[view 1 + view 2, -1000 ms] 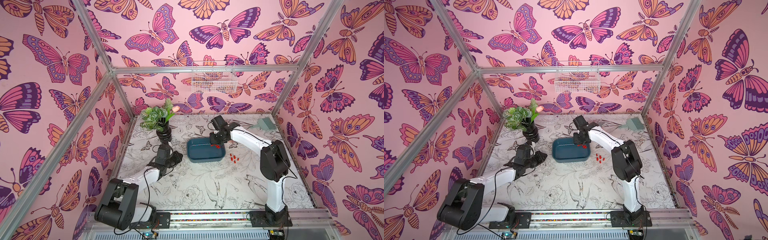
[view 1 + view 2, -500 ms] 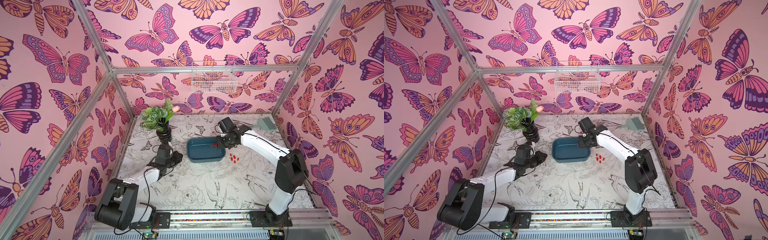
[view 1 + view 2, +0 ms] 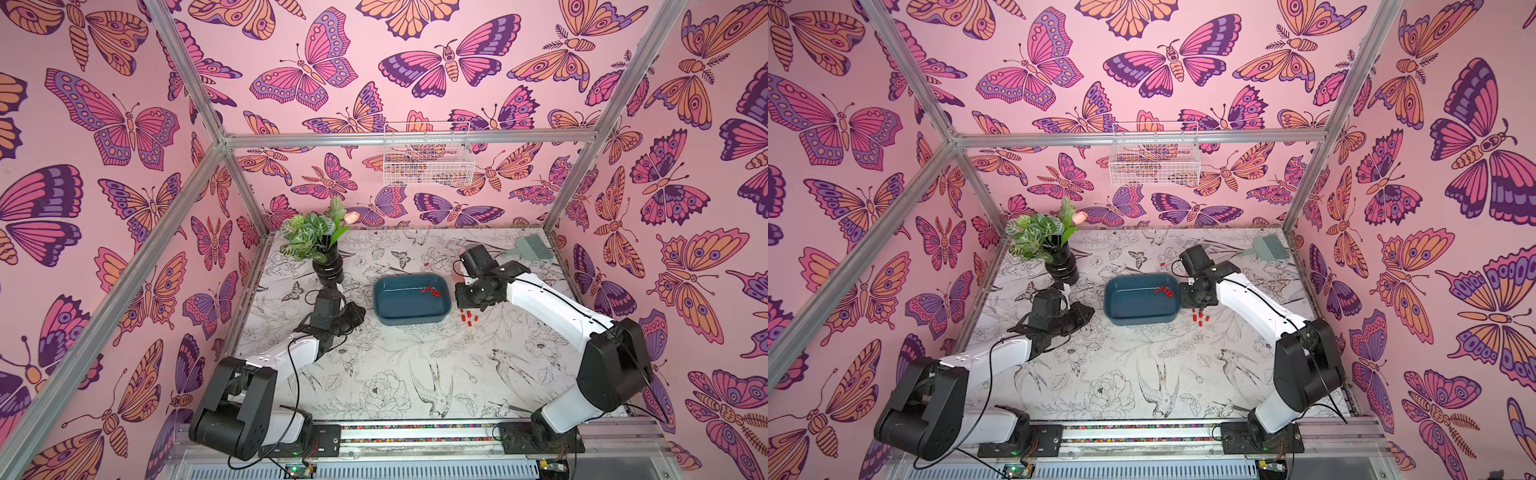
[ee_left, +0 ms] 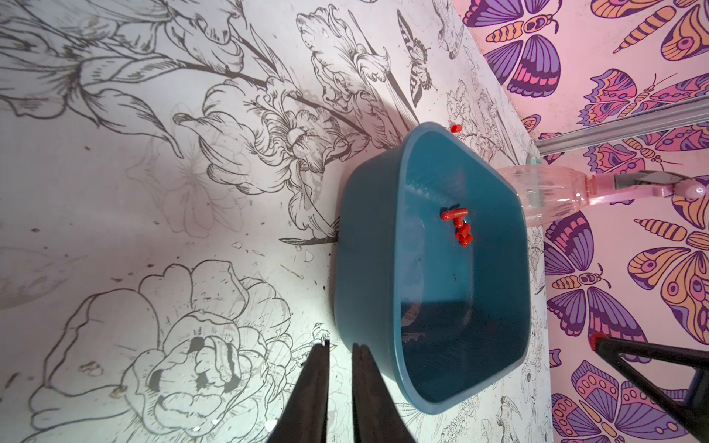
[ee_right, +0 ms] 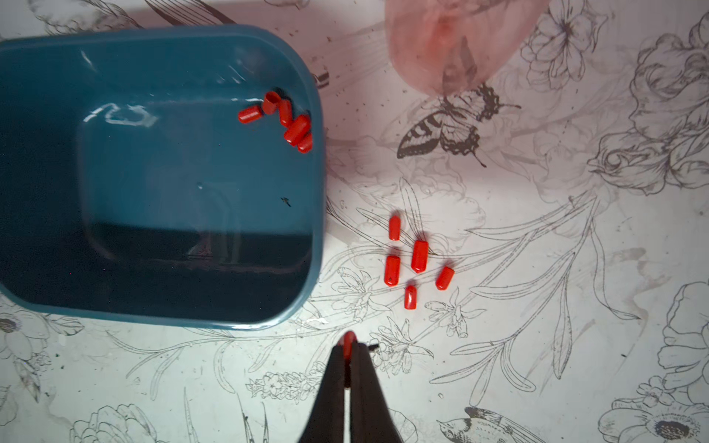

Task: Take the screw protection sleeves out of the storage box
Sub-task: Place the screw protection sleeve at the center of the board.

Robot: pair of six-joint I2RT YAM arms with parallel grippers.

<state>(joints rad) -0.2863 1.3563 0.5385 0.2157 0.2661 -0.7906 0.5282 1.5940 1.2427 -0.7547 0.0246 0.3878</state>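
Half the screw protection sleeves (image 5: 419, 256) were out, roughly, with one more in the right claw (image 5: 348, 347).
On the table (image 3: 415, 374) the storage box (image 3: 409, 321) sat between the arms. The right arm reached forward, wrist pointing down just beside the box's right wall; the left arm lay low near the opposite side. The right claw was clamped on the held sleeve (image 5: 348, 340) above the table, outside the box; the left claw (image 4: 340, 347) stood slightly apart, empty. Five sleeves lay grouped on the table beside the box, a stray sleeve (image 3: 426, 264) lay behind it, and about five were left in its far right corner.
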